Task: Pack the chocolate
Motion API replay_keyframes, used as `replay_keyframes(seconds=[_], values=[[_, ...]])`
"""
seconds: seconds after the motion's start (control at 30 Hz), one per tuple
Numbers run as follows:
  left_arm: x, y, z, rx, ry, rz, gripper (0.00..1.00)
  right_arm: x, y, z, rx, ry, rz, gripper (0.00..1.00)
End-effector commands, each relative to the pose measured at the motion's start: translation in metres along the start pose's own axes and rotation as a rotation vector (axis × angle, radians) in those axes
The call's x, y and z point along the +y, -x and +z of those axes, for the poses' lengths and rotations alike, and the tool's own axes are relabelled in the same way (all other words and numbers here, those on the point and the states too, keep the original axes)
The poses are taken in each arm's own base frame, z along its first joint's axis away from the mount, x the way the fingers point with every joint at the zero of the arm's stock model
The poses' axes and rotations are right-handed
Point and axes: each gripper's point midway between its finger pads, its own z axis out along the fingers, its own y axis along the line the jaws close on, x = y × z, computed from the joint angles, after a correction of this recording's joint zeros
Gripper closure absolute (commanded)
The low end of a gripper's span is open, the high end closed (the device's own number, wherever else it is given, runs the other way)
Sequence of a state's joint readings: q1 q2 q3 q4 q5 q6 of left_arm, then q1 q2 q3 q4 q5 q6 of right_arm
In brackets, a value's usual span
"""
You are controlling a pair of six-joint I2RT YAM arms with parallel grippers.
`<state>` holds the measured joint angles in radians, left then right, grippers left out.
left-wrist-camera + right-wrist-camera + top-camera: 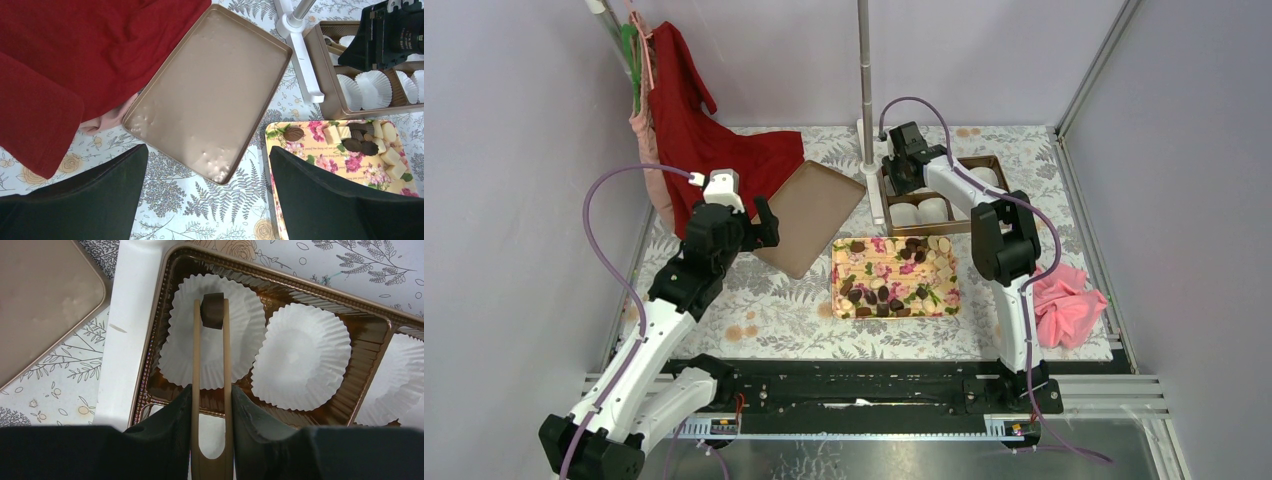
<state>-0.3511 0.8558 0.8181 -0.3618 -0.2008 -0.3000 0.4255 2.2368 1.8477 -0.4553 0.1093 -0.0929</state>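
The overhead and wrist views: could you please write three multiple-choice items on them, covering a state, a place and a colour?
1. The left gripper is: A. open and empty; B. shut on a spoon; C. shut on a bottle.
2. The chocolate piece in the tongs is: A. over a white paper cup in the box; B. on the floor; C. on a shelf.
3. The cloth beside the right arm is: A. blue; B. pink; C. green.
Answers: 1 A, fingers wide apart, nothing between; 2 A, seen above the cup in the right wrist view; 3 B, pink in the overhead view.
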Motion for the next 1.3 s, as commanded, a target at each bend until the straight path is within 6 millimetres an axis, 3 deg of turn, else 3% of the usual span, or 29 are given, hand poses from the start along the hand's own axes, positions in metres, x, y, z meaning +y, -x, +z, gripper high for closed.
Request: replay_keyframes(seconds=[0.0,0.53,0.8,1.03,1.27], values=[[0.001,0.004,0.000,-0.014,-0.008,0.003,0.01,-0.002,0.016,-0.012,-0.035,0.014,-0.005,0.73],[0.000,0.005,0.000,-0.014,-0.016,-0.004,0.01,-0.005,0.022,-0.031,-0.058,0.008,-0.011,0.62],[0.000,0.005,0.000,-0.011,-0.021,-0.008,0.01,-0.007,0.023,-0.043,-0.068,0.006,-0.012,0.61],[0.000,0.006,-0.002,-0.015,-0.028,-0.014,0.01,-0.008,0.025,-0.067,-0.084,0.009,-0.003,0.61],[-0.002,0.010,-0.006,-0.032,-0.041,-0.025,0.01,-0.007,0.009,-0.103,-0.081,0.028,0.032,0.61]])
